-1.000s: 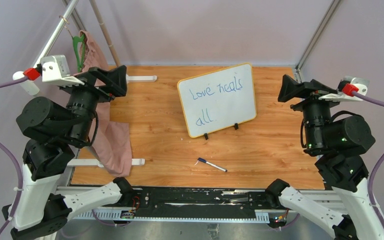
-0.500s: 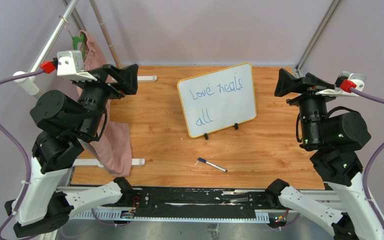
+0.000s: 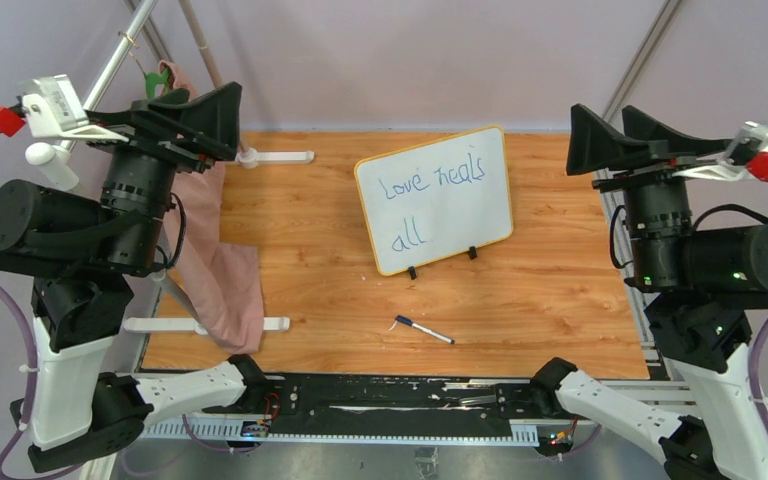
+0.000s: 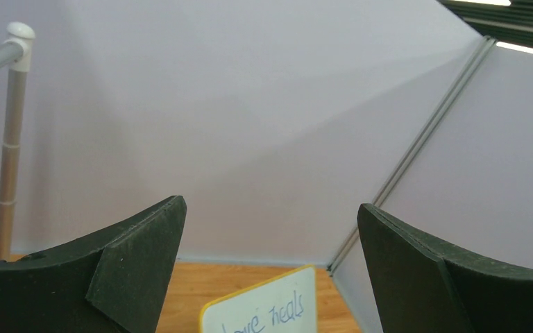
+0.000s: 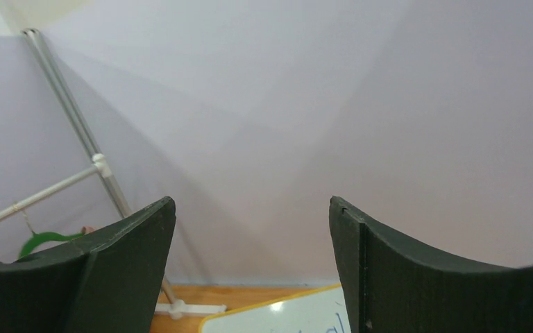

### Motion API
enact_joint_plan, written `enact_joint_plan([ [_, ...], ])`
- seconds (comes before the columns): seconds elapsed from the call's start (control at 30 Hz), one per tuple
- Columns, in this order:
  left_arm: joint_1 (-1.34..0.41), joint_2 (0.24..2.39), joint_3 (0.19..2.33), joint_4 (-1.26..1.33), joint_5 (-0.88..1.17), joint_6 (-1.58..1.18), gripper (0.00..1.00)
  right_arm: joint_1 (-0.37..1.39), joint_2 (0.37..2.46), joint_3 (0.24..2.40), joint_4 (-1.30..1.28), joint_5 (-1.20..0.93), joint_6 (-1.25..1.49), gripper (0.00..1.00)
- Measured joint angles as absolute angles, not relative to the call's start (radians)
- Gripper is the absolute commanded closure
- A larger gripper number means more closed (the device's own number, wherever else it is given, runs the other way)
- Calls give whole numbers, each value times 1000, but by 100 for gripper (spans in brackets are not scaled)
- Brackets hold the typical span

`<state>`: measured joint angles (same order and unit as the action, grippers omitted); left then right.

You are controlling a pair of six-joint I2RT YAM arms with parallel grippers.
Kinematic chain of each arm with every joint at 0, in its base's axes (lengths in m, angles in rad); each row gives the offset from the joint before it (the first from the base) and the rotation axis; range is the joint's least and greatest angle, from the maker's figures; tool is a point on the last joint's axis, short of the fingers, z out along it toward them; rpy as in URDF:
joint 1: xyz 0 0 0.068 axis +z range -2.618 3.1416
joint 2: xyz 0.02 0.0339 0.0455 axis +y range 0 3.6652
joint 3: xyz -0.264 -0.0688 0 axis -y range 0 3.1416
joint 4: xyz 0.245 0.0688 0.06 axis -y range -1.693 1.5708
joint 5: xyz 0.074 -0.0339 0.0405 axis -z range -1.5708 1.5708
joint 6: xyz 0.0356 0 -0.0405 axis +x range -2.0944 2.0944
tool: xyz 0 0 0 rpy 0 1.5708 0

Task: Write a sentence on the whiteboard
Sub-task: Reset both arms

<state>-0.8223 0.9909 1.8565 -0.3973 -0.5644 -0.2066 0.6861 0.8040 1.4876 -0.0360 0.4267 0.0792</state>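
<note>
The whiteboard (image 3: pixel 475 215), white with a yellow rim, stands tilted on two black feet at the back middle of the wooden table. The sentence (image 3: pixel 430 185) on it reads "Love heals all" in blue, on two lines. A blue-capped marker (image 3: pixel 424 329) lies on the table in front of the board. My left gripper (image 3: pixel 205 100) hangs high at the left, open and empty, and my right gripper (image 3: pixel 602 115) hangs high at the right, also open and empty. The left wrist view shows the left gripper (image 4: pixel 271 202) above the whiteboard's top (image 4: pixel 250 320). The right wrist view shows the right gripper (image 5: pixel 252 200) above the whiteboard's upper edge (image 5: pixel 277 316).
A pink cloth (image 3: pixel 225 280) hangs over a white tube rack (image 3: pixel 275 157) at the table's left side, with a green hanger (image 3: pixel 155 85) above it. Metal frame posts stand in the back corners. Pale walls close in the table.
Both arms have lifted and turned their wrists, so the grippers now sit higher. The whiteboard and marker have not moved.
</note>
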Motion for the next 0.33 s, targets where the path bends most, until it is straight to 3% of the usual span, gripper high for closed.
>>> enact_joint_plan([
  [0.33,-822,983,1840,-345,-560,-213,0,686,805,1525,3,383,99,17],
])
